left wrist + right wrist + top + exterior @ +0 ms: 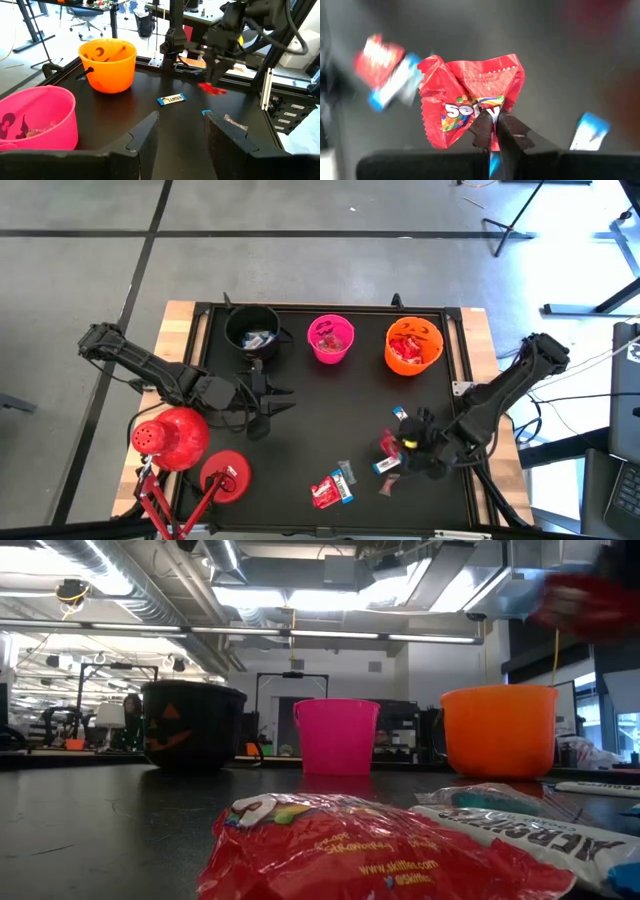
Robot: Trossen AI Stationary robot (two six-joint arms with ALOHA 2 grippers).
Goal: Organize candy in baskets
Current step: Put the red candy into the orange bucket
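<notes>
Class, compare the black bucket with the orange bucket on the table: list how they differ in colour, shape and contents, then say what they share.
The black bucket is dark and cauldron-shaped with a bulging belly; the orange bucket is bright with straighter, tapering sides. The black bucket holds only a few sweets, while the orange bucket holds a fuller layer of red wrappers. In the high view the black bucket stands at the left end of the row, the orange bucket at the right. Both are upright, open-topped and carry a pumpkin face.
</notes>
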